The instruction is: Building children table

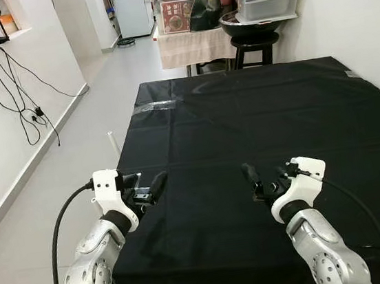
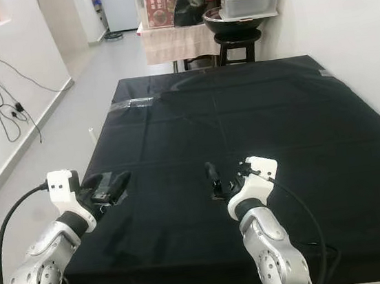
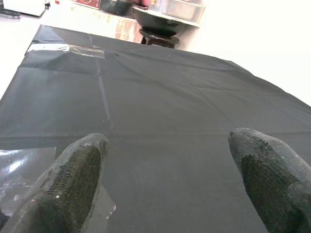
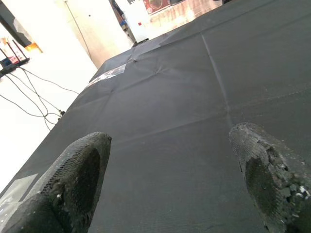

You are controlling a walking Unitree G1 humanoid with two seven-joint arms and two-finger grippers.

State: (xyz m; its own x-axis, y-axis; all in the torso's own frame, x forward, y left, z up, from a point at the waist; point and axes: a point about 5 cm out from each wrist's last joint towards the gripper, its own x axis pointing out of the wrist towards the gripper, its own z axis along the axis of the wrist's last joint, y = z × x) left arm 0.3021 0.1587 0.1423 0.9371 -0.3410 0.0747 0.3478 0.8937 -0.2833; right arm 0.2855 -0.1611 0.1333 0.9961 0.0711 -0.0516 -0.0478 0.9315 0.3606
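No table part can be seen on the black surface (image 1: 263,119), so it cannot be told which way a part lies from the fingers, how its long side runs, or which arm is nearer to it.

The left gripper (image 1: 147,187) is held low at the lower left of the frame, over the near left edge of the surface. The right gripper (image 1: 257,179) is held at the lower middle. In both wrist views the fingers are spread wide, and nothing is held between them.

The surface is covered with a black cloth, and clear tape (image 1: 154,106) is stuck near its far left corner. Past it, at the top of the frame, a stool (image 1: 256,47) with a bowl and a box is seen. Cables (image 1: 22,100) hang on the wall at the upper left.
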